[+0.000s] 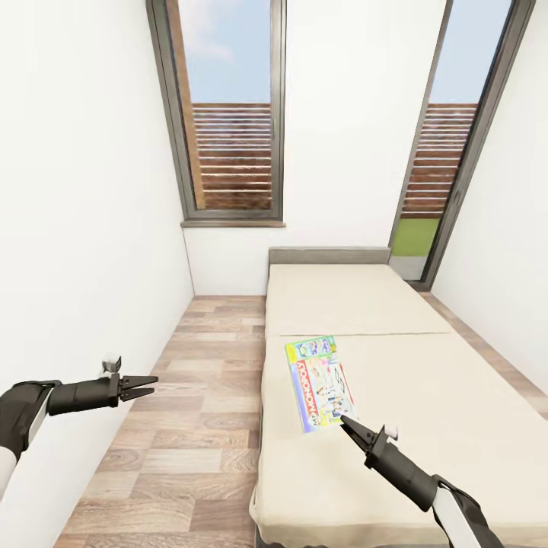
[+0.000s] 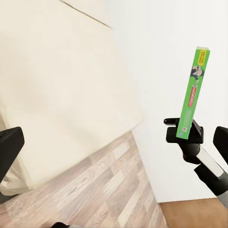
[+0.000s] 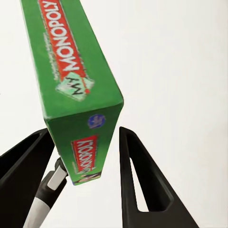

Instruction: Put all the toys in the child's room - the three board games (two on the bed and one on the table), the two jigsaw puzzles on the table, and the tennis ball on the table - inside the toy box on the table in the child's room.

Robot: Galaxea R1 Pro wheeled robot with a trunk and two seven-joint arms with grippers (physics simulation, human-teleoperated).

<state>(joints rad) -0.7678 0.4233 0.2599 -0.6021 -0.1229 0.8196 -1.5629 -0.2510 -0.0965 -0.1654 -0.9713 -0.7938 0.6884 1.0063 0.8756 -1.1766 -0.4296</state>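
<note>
- The flat rectangular Monopoly board game box with green edges [image 1: 320,384] sits between the fingers of the right gripper [image 1: 344,421]. It is clamped at one short end only. The rest of the box reaches forward, past the fingertips.
- In the right wrist view the black fingers [image 3: 137,175] close on the box's thin green edge [image 3: 71,71] near their tips. The grip is judged shallow.
- In the left wrist view the box [image 2: 192,90] appears edge-on and apart from the mattress, so it is judged lifted, hanging above the cream-beige bed [image 1: 426,426] below the tool.
- Risk 1: the box pivots in the grip. Cause: its long unsupported length acts as a lever on a small contact patch.
- Risk 2: the box slides out forward. Cause: smooth printed card and a tip-only hold, made worse by any quick wrist turn or base start.
- Risk 3: the far corner catches the mattress. Cause: lowering or turning the tool before the box has more clearance.
- Risk 4: the box strikes the white wall [image 1: 502,228] outboard of the tool during the turn away from the bed.
- The left gripper [image 1: 148,384] hangs with fingers parted and nothing between them, over the wood-plank floor [image 1: 198,426], well apart from the box. It cannot catch a drop.
</note>
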